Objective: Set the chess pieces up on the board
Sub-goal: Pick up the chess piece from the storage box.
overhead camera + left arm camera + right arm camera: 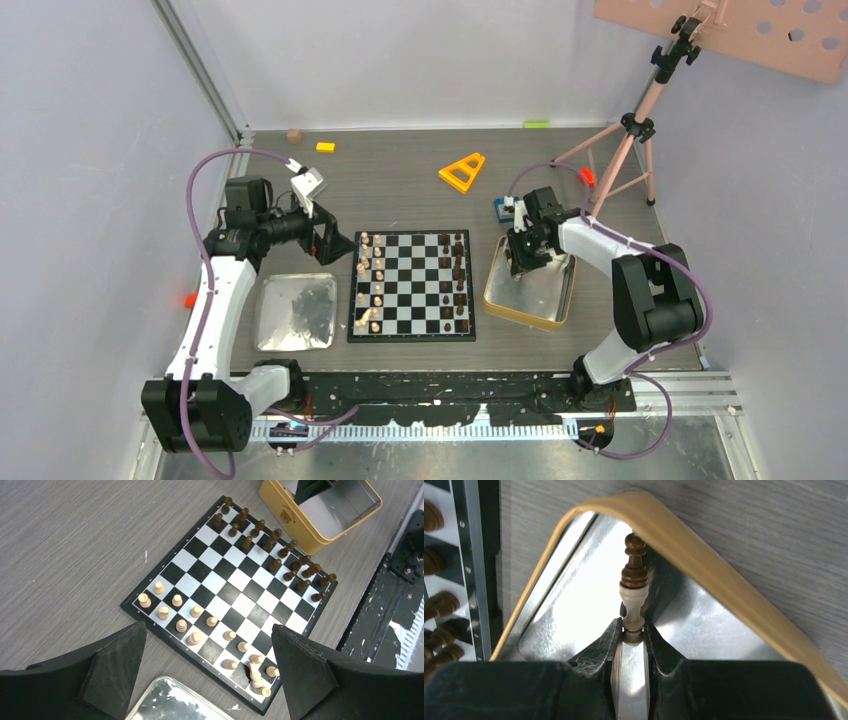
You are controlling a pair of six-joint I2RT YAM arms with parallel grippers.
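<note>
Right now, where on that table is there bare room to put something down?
The board's middle squares are bare, between light pieces left and dark pieces right. Bare table lies beyond the board, between yellow block and orange triangle. Mostly bare: the gold tin, where the right hand pinches a piece.

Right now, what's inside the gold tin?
The right tool reaches into the gold tin, pinching one little chess piece, cream near the tool, brown at its tip. The tool covers the tin floor beneath it.
</note>
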